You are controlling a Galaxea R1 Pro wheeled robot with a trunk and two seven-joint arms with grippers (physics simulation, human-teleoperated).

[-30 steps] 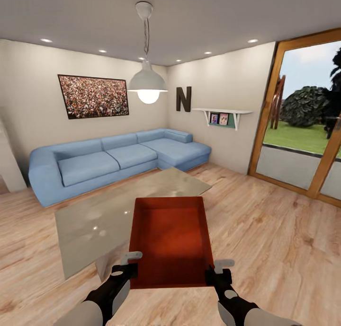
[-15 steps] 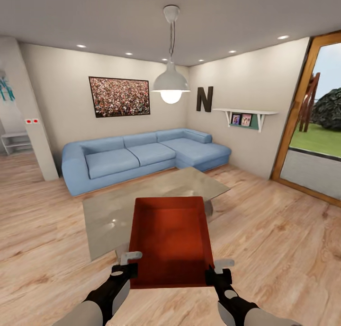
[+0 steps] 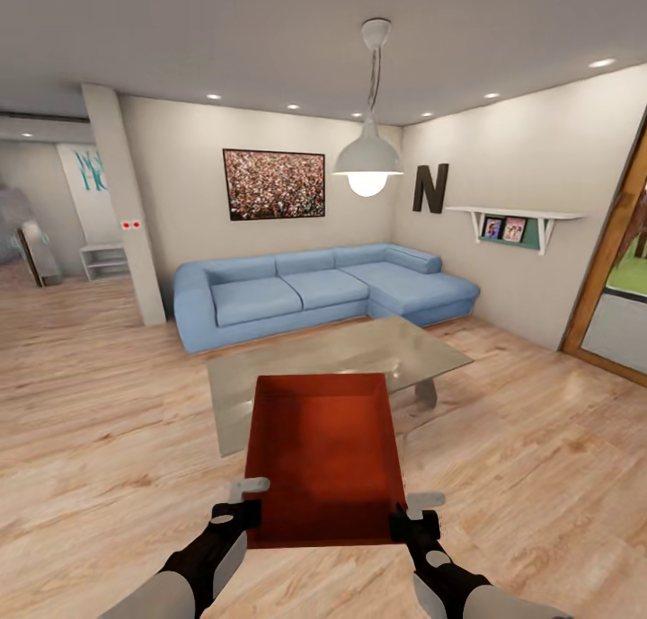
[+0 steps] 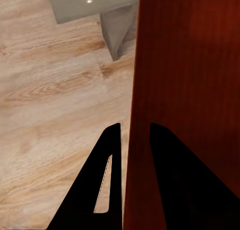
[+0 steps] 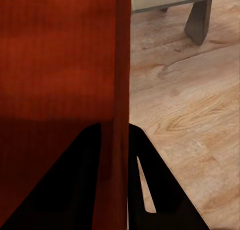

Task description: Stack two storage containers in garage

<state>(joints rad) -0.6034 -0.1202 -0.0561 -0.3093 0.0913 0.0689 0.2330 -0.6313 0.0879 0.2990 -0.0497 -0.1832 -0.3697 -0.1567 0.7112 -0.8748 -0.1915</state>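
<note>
The robot is carrying 1 orange-red storage container (image 3: 325, 457) out in front of its trunk, at 12 o'clock from the head camera, above the light wood plank floor (image 3: 108, 439) of the living room. The left gripper (image 3: 241, 509) is pinching the container's left wall near its near corner, 1 finger inside and 1 outside, as the left wrist view shows with the thin wall (image 4: 131, 140) running between the 2 dark fingers (image 4: 107, 190). The right gripper (image 3: 412, 518) is pinching the right wall (image 5: 121, 89) in the same way.

Beyond the container, at 12 o'clock, a glass coffee table (image 3: 296, 376) is standing, with a blue sofa (image 3: 314, 291) behind it. A pendant lamp (image 3: 368, 156) is hanging at 1 o'clock, a wood-framed glass door (image 3: 620, 287) is showing at 3 o'clock, and an opening to another room is lying at 10 o'clock.

Judging from its thin walls and open, empty inside, the bin is probably light and fairly stiff, though the walls may be flexing slightly under a pinch. The smooth sides look slippery, so a grip on 2 opposite walls, balanced near 1 end as here, seems sensible; the far end is hanging unsupported, so tilting during turns looks like the main risk. The second container is not visible here.
</note>
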